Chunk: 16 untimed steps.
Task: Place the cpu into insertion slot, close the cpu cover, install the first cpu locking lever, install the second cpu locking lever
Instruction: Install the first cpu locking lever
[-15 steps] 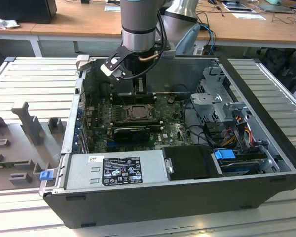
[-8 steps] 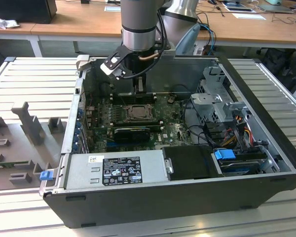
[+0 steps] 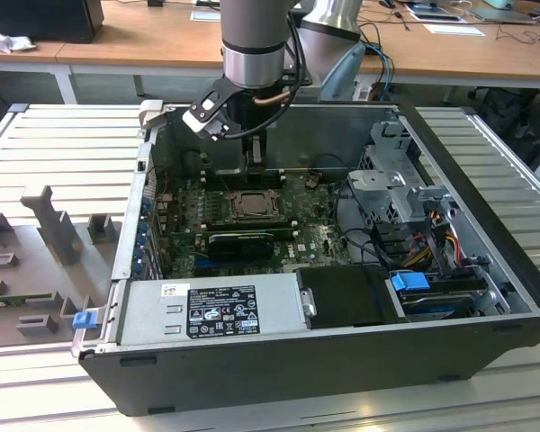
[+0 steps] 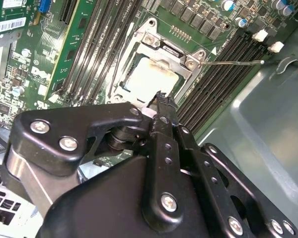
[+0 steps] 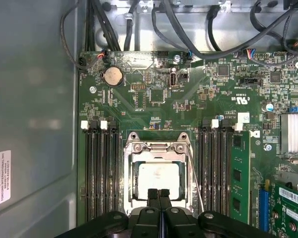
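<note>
The cpu (image 5: 158,179) lies flat in the insertion slot (image 5: 127,168), its pale metal top showing through the window of the cpu cover (image 5: 158,147). The cover lies down over it. In the second wrist view the cpu (image 4: 151,79) sits under the same cover (image 4: 164,49). A thin wire locking lever (image 5: 194,176) runs along one side of the socket; it sticks out sideways in the second wrist view (image 4: 233,62). My gripper (image 5: 159,192) hangs just above the socket's edge, fingers shut with nothing between them. The exterior view shows the gripper (image 3: 255,162) inside the open case above the socket (image 3: 249,205).
Long black memory slots (image 5: 102,173) flank the socket, with a green memory module (image 5: 238,173) beside it. Black cables (image 5: 188,29) cross the board's far edge. The grey case wall (image 5: 35,99) stands close. A power supply (image 3: 211,310) and drive cage (image 3: 405,189) fill the case.
</note>
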Each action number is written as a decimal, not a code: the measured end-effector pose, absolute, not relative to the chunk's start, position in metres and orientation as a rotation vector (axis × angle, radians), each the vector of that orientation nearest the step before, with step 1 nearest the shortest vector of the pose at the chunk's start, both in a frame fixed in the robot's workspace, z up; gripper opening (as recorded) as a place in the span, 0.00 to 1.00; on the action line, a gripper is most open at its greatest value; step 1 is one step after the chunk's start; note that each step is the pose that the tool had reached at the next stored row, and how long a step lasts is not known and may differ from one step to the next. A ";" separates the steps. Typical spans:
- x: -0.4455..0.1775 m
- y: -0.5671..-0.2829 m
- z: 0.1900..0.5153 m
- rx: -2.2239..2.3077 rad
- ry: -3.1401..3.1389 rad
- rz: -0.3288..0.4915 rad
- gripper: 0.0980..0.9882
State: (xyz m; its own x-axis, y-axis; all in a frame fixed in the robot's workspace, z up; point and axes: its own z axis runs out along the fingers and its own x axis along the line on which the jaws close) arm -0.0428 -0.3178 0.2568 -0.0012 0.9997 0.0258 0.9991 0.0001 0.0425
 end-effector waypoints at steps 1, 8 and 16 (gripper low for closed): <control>-0.043 -0.318 0.258 2.212 2.213 0.075 0.01; -0.043 -0.318 0.281 2.212 2.213 0.075 0.01; -0.043 -0.318 0.288 2.193 2.233 0.076 0.01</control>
